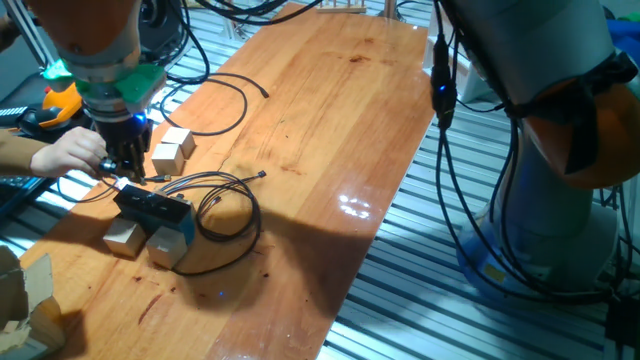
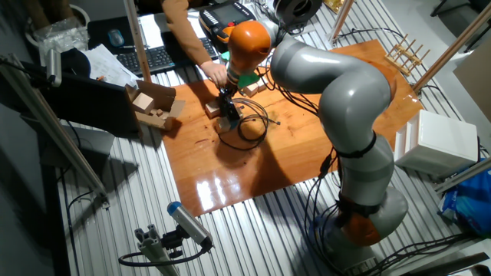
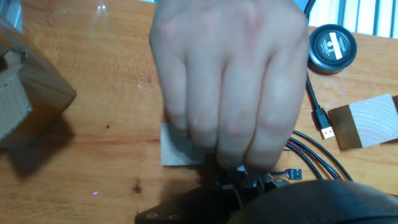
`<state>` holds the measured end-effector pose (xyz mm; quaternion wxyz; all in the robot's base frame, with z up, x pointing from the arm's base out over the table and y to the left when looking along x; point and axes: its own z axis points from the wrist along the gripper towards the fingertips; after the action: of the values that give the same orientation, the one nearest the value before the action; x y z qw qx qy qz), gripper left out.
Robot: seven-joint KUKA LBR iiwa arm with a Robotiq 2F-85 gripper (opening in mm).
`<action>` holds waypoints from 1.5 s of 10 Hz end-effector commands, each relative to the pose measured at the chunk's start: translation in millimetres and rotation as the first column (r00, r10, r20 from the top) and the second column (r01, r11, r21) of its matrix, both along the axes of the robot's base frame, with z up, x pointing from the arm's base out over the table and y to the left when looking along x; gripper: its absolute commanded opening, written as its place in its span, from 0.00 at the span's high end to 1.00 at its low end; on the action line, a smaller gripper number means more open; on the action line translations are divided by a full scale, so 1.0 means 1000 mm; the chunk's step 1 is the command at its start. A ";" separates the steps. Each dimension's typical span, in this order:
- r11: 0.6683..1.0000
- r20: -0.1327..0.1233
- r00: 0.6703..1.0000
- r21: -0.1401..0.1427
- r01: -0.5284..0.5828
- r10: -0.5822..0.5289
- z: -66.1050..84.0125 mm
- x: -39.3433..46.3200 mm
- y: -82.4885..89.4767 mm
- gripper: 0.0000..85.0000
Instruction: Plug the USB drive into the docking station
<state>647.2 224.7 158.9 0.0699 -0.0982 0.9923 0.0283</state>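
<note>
The docking station (image 1: pixel 152 207) is a flat dark box lying between pale wooden cubes, with thin black cables looping off to its right. It also shows in the other fixed view under the arm (image 2: pixel 230 120). My gripper (image 1: pixel 124 168) points down just left of and above the station's near end. A person's hand (image 1: pixel 68 153) reaches in against my fingertips. In the hand view that hand (image 3: pixel 230 81) fills the middle and hides the fingertips and whatever lies between them. The USB drive is hidden.
Two wooden cubes (image 1: pixel 172 150) stand behind the station and two more (image 1: pixel 148 242) in front. A round black puck (image 3: pixel 333 46), a loose USB cable plug (image 3: pixel 324 126) and a wooden cube (image 3: pixel 367 121) lie right. A cardboard box (image 3: pixel 25 102) sits left.
</note>
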 end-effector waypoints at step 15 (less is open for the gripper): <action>1.000 -0.009 1.000 -0.020 0.021 -0.021 0.000 -0.0030 0.002 0.60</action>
<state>644.3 226.9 158.7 0.0653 -0.0889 0.9937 0.0181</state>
